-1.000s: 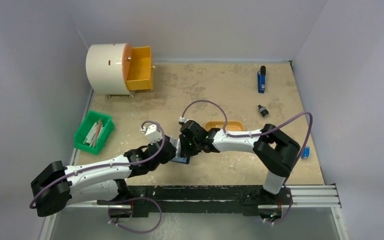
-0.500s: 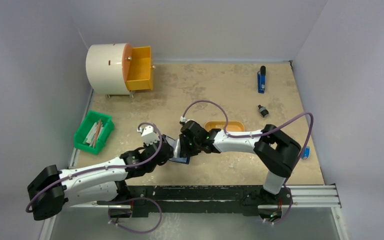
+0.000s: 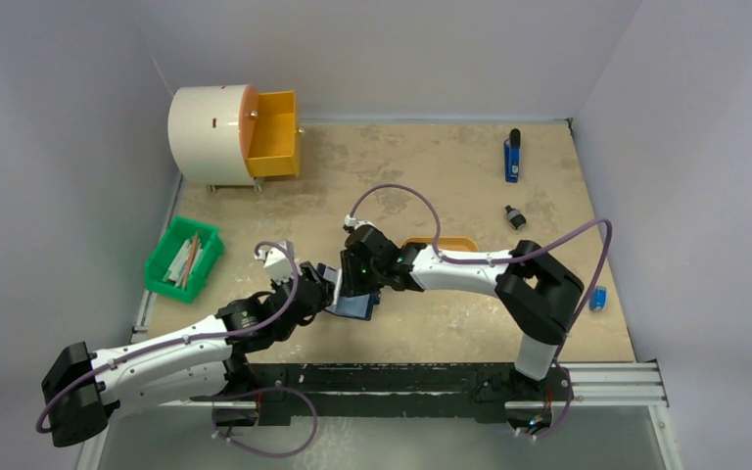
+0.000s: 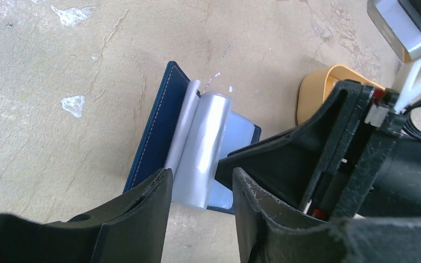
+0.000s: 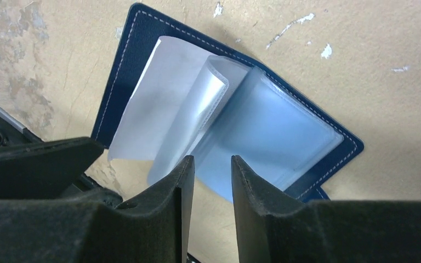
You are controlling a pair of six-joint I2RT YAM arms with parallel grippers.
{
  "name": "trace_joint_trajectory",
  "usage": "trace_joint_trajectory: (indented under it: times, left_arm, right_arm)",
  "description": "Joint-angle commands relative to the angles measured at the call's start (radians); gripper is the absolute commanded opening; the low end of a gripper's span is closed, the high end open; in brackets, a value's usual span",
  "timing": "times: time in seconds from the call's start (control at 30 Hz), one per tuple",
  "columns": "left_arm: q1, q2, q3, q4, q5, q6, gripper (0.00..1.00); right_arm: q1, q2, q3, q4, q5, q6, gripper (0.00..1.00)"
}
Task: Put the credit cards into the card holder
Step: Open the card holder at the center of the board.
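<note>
Right wrist: card holder [image 5: 285, 137] lies open beneath the parted right claw [image 5: 212, 162].

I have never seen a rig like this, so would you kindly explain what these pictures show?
Two robot arms are bolted at the near edge of a table. The wide picture looks down from above and behind them: left arm, right arm. The other two come from cameras on the wrists, so the dark prongs at the bottom are each arm's own fingers: left gripper, right gripper. Both hover over the card holder, a navy case lying open on the table with clear sleeves fanned up. Both jaws stand apart and seem to hold nothing. Also there: an orange tray, a green bin and a white drum with an orange drawer.
</note>
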Motion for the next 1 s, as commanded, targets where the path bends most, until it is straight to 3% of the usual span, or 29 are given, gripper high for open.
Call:
trace_joint_trajectory:
  times: [0.0, 0.43, 0.97]
  left_arm:
    - [0.002, -0.006, 0.005, 0.005, -0.018, 0.015, 0.44]
    - [0.002, -0.053, -0.004, 0.012, -0.008, 0.018, 0.39]
    - [0.002, 0.067, -0.018, 0.199, 0.066, 0.051, 0.26]
  right_arm:
    - [-0.006, 0.042, 0.063, -0.022, 0.010, -0.006, 0.34]
    - [-0.043, 0.140, 0.148, 0.036, -0.069, 0.023, 0.33]
    - [-0.052, 0.249, 0.211, 0.038, -0.135, 0.027, 0.34]
